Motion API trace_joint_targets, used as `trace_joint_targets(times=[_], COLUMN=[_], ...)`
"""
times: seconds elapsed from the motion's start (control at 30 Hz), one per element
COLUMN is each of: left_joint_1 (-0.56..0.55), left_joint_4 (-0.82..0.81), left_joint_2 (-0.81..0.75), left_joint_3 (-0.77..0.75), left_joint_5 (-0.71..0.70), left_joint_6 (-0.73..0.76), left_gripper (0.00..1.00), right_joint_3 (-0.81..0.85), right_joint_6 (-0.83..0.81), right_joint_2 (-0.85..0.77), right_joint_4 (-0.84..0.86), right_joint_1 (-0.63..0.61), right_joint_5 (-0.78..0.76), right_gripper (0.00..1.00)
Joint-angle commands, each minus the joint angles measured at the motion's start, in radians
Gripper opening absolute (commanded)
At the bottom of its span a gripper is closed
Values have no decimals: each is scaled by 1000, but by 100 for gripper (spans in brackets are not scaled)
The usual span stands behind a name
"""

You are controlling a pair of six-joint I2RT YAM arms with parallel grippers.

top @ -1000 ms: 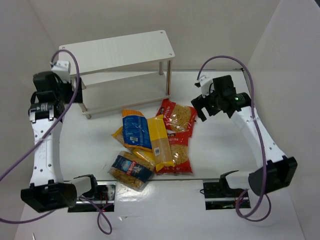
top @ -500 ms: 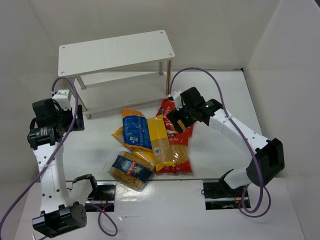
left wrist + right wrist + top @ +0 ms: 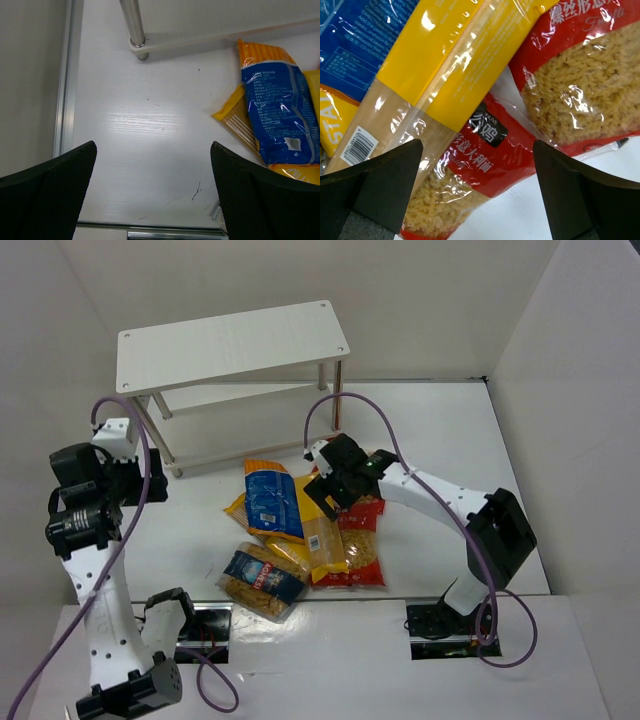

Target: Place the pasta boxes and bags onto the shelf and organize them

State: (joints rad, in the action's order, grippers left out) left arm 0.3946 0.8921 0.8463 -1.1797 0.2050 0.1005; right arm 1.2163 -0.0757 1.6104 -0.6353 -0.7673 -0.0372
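Note:
The packs lie in a heap in front of the white two-tier shelf (image 3: 232, 340). The long yellow spaghetti pack (image 3: 322, 525) lies across a red windowed bag (image 3: 362, 555). Left of it is the yellow-orange pack with blue label (image 3: 270, 498), and the clear bag with dark-blue label (image 3: 262, 580) lies nearest. My right gripper (image 3: 328, 496) is open just above the heap and partly hides the second red bag (image 3: 368, 508). Its wrist view shows the spaghetti pack (image 3: 445, 65) and both red bags (image 3: 485, 145) (image 3: 585, 85) between the open jaws. My left gripper (image 3: 140, 486) is open and empty over bare table left of the heap.
In the left wrist view a silver shelf leg (image 3: 134, 25) stands ahead, and the blue-label pack (image 3: 277, 115) lies to the right. White walls close in the table on the left, back and right. Both shelf tiers are bare.
My right arm has swung left from the right side to just over the heap. My left gripper has drawn back from the shelf's left end toward the near left.

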Motion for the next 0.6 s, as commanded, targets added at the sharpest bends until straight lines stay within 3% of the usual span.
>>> trace_joint_targets(times=[0.0,0.17,0.43,0.57], left_joint_1=[6,6,6,6], left_joint_4=[-16,-45,-64,-64], left_joint_2=[-73,-179,-211,-211], left_joint_3=[-8,2,23,34], left_joint_5=[42,54,34,34], left_joint_6=[-10,-39,-70,-70], left_gripper=[100,100,100,100], right_joint_3=[6,41,20,20], right_joint_6=[30,51,70,60], right_joint_2=[26,95,148,192], right_joint_4=[51,31,72,72], right_joint_1=[-19,-30,-30,-30], right_joint_5=[31,103,272,471], right_gripper=[99,99,99,99])
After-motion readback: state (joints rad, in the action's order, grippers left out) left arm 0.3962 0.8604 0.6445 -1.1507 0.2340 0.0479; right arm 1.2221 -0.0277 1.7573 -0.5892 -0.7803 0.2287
